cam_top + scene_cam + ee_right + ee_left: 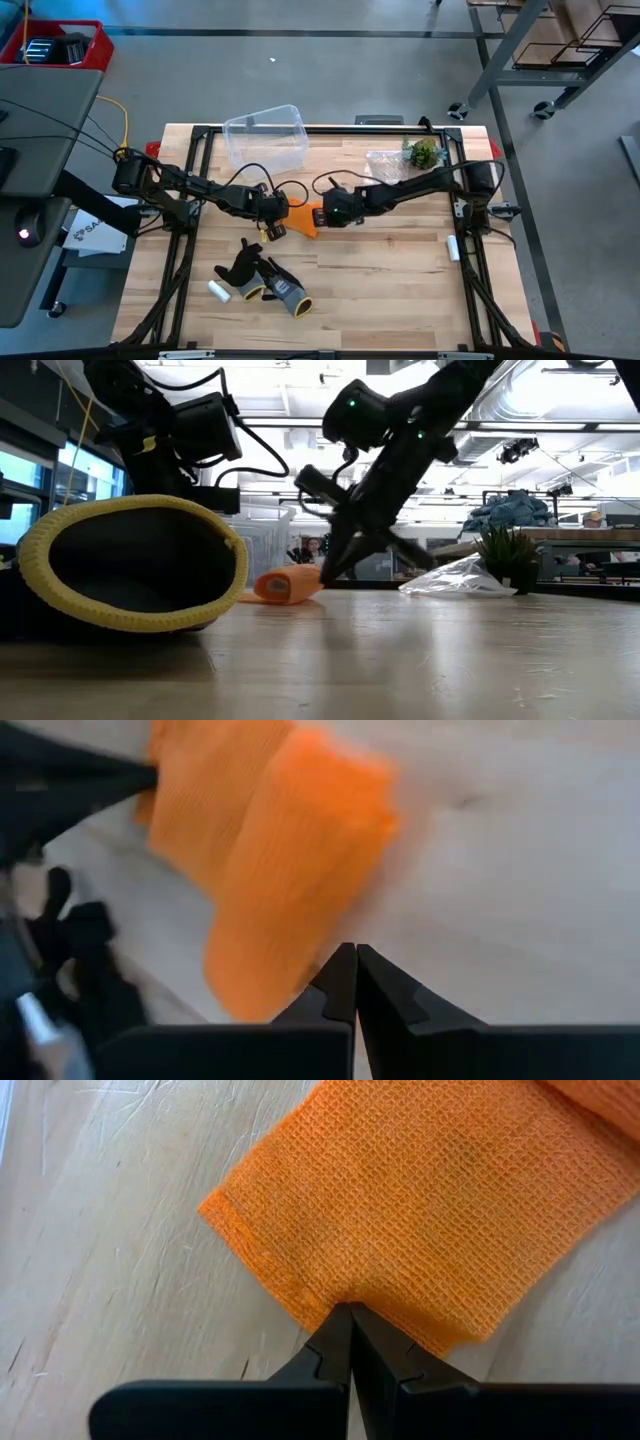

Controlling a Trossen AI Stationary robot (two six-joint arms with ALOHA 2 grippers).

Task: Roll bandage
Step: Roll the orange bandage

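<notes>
The orange bandage lies on the wooden table's middle, partly rolled: a stubby roll with a flat tail running toward my left gripper. My left gripper is shut at the tail's end edge; the glove hides it in the low view. My right gripper is shut and slants down at the roll's right side, its tips at the rolled part's edge. I cannot tell whether they touch it. My left gripper has the flat tail's end edge between its shut fingertips, about midway across the band's width. The fingers slant down from the table's left side and lie along the band. The tail lies flat on the table.
Black-grey-yellow gloves and a small white cylinder lie near the front left; one glove cuff fills the low view's left. A clear plastic box stands at the back, a plant with a plastic bag at the back right.
</notes>
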